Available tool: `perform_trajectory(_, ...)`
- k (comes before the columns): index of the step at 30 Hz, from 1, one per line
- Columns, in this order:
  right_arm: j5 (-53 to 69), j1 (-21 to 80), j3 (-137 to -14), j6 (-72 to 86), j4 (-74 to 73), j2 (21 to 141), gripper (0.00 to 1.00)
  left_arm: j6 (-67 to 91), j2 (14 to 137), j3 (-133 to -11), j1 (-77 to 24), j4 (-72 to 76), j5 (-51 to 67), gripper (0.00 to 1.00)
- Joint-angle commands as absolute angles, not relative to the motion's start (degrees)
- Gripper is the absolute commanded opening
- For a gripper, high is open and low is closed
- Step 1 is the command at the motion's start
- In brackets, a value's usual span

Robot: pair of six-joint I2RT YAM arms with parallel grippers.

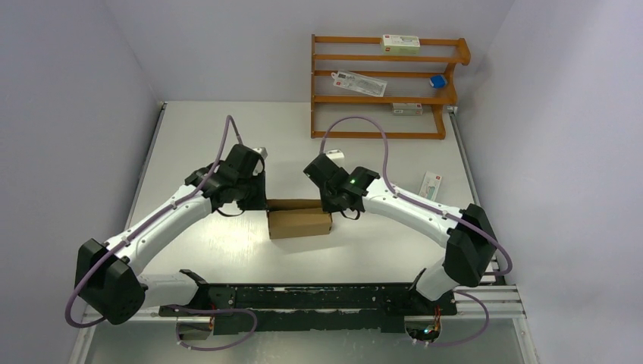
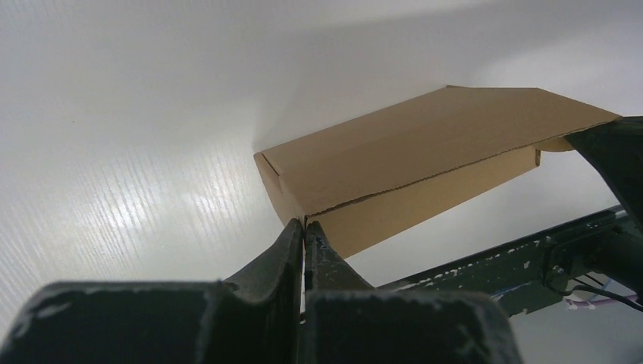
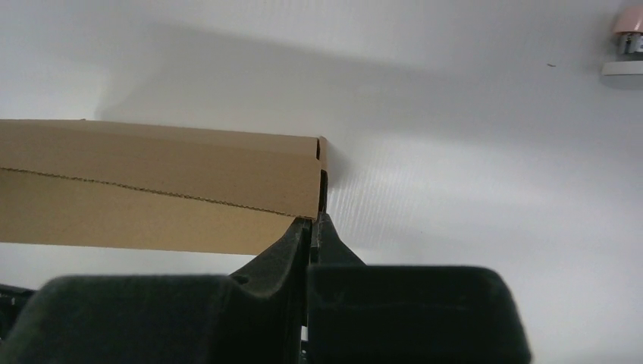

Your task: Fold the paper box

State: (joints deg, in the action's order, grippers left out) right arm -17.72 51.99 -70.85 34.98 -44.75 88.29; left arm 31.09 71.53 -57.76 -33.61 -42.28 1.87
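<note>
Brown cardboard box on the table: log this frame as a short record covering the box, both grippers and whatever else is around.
box: plain brown cardboard carton, folded up slim and rectangular, lying on the white table
left gripper: shut, tips at the box's left end
right gripper: shut, tips at its right end
grip: unclear whether either pinches cardboard
background: wooden rack holding small cartons; white carton on the table
</note>
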Motion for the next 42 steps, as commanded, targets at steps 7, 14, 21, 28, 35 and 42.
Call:
perform_trajectory(7, -18.28, 55.70, -70.97, 37.65, -48.15, 93.50, 0.00, 36.07, 68.99, -59.94, -33.28, -36.92, 10.29, 0.05)
perform_trajectory(14, -19.57, 56.72, -71.83, 38.19, -48.84, 94.51, 0.00, 39.88, 67.72, -57.21, -32.65, -32.68, 12.49, 0.05)
perform_trajectory(21, -21.13, 58.52, -72.78, 39.21, -49.48, 96.01, 0.00, 37.10, 69.80, -58.57, -32.52, -36.51, 7.14, 0.05)
perform_trajectory(28, -21.59, 60.62, -75.61, 39.67, -50.09, 98.16, 0.00, 37.06, 71.21, -58.73, -32.52, -36.32, 9.66, 0.05)
perform_trajectory(35, -22.16, 61.48, -76.74, 40.25, -50.37, 98.96, 0.00, 39.74, 70.71, -56.84, -32.52, -32.29, 11.94, 0.05)
perform_trajectory(42, -22.96, 61.61, -76.75, 40.27, -50.68, 98.96, 0.00, 36.84, 70.02, -57.96, -32.57, -36.70, 9.01, 0.05)
